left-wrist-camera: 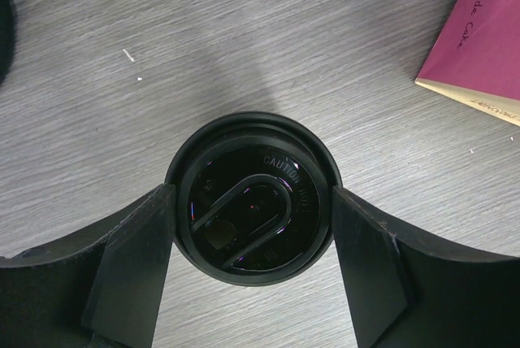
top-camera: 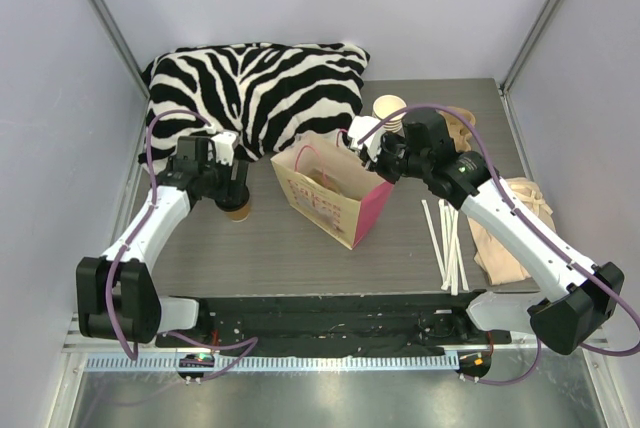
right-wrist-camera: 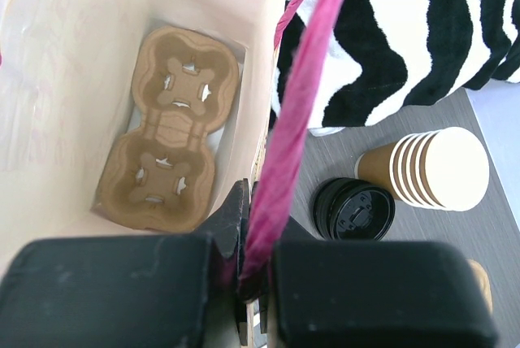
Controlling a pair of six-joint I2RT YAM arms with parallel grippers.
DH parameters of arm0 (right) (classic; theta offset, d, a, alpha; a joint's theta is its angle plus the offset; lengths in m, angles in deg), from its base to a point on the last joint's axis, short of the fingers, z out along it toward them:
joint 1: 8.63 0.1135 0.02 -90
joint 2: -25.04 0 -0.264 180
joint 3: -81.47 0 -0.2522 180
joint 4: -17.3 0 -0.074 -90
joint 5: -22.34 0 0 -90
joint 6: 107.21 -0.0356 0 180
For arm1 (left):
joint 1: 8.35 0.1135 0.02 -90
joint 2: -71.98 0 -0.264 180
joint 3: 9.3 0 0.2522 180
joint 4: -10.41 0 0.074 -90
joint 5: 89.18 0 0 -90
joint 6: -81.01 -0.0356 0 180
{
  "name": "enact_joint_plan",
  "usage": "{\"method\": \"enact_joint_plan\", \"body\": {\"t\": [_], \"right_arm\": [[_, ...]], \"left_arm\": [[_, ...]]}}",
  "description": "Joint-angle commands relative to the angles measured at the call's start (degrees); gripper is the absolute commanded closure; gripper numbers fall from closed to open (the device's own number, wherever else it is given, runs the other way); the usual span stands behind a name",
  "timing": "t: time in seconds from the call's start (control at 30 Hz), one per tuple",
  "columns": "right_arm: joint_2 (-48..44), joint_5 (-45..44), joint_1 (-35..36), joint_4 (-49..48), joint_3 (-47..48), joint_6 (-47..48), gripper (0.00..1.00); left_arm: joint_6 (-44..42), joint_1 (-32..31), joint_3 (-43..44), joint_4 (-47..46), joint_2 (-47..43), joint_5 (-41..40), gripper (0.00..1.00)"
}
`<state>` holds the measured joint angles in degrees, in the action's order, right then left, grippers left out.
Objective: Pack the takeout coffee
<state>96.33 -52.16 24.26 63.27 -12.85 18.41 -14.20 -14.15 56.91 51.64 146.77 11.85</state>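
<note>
coffee cup (top-camera: 238,208) upright on counter (top-camera: 290,258), left of paper bag (top-camera: 322,198). left end effector (left-wrist-camera: 253,230) straddles its lid (left-wrist-camera: 244,210); contact: cannot tell. right end effector (right-wrist-camera: 252,279) pinches pink handle (right-wrist-camera: 299,108).

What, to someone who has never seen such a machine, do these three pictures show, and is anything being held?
Two robot arms are bolted at the near edge of a table. One picture looks down from a fixed camera above. The other two come from a camera on each arm's wrist. On the table are a zebra cushion, an open paper bag with a cardboard cup carrier inside, a stack of paper cups, loose black lids and white straws. The right gripper is shut on the bag's pink handle. The left gripper has a finger on either side of the takeout coffee; I cannot tell whether they press it yet.
</note>
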Motion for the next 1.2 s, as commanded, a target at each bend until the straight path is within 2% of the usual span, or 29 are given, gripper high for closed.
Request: {"method": "enact_joint_plan", "body": {"t": [0.0,0.67,1.17], "right_arm": [[0.3,-0.7,0.0,-0.3,3.0,-0.9,0.99],[0.8,-0.2,0.0,-0.2,3.0,-1.1,0.99],[0.9,0.1,0.0,-0.4,3.0,-1.0,0.99]], "left_arm": [[-0.9,0.3,-1.3,-1.8,-1.0,0.3,0.22],[0.6,0.3,-0.5,0.5,-4.1,0.1,0.16],[0.1,0.0,-0.1,-0.4,-1.2,-0.5,0.18]]}}
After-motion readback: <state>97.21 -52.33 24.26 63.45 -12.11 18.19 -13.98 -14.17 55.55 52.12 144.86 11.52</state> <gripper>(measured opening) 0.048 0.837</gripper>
